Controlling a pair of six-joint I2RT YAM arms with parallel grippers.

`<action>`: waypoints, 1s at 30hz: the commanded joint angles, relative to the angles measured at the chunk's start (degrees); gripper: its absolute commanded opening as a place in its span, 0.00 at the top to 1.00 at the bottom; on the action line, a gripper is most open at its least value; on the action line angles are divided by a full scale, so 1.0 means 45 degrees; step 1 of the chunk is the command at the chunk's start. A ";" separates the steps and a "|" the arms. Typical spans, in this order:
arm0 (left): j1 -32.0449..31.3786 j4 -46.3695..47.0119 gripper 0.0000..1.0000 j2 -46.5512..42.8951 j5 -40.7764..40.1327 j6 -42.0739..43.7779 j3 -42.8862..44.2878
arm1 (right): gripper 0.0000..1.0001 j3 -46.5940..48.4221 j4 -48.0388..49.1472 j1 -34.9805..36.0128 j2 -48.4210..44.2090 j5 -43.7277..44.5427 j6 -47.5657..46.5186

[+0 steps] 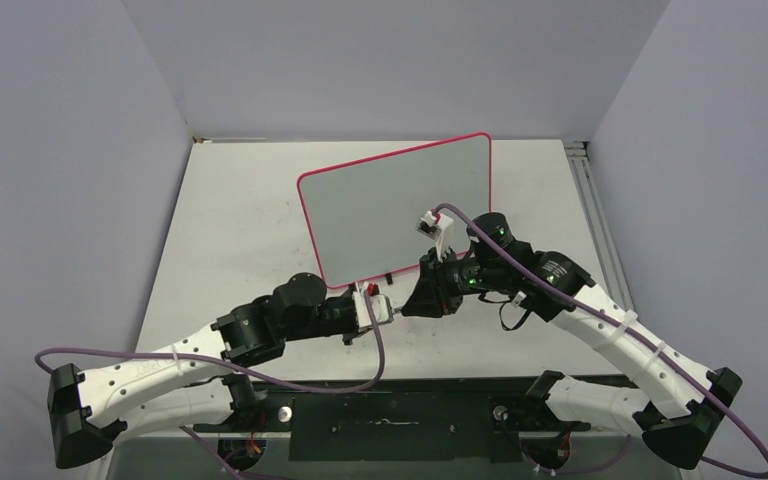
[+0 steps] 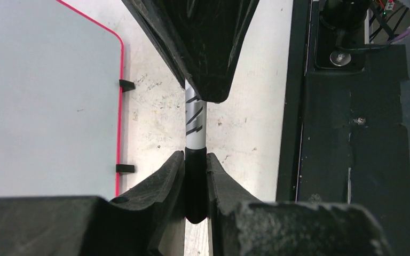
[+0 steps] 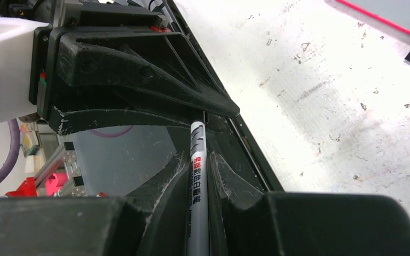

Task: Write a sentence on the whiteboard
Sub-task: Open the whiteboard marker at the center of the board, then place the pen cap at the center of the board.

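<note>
- Toward the far middle of the worktop (image 1: pixel 230 220), the whiteboard (image 1: pixel 400 205) lies flat on small black feet (image 2: pixel 126 84). Its near edge is just beyond the two hands, and its face looks blank.
- By its look the board is stiff, broad and glossy, and probably light. It may skate on those feet when a pen pushes across it. It needs no lifting; if it wants steadying, press on the pink-red rim or a corner, never on the writing face.
- The marker (image 2: pixel 195 120) is slim and hard with a smooth barrel, so it could swivel between the fingers. A hold well up the barrel, leaving the writing end free, seems best.
- The left hand (image 2: pixel 195 162) is closed nearly all the way on the marker's black end (image 2: pixel 195 184), which seems to be the cap.
- The right hand (image 3: pixel 198 162) is clamped tight on the white printed barrel.
- Both hands meet tip to tip, with the marker bridging them beside the board's near edge.
- The writing tip is hidden, so whether the cap has loosened cannot be told.
</note>
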 commanded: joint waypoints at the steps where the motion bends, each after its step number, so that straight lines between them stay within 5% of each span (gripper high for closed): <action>1: 0.0251 -0.2115 1.00 -0.0103 -0.0791 0.0025 -0.0059 | 0.95 0.1056 -0.1898 -0.0499 -0.0365 0.0833 -0.1297; 23: 0.0421 -0.1823 1.00 -0.0292 -0.1953 0.0156 -0.0456 | 0.95 0.2251 -0.3151 -0.0602 -0.0767 0.2164 -0.1838; 30: 0.0427 -0.1997 1.00 -0.0050 -0.2799 -0.1404 -0.0106 | 0.95 0.1265 -0.1652 -0.0615 -0.1975 0.4854 -0.1255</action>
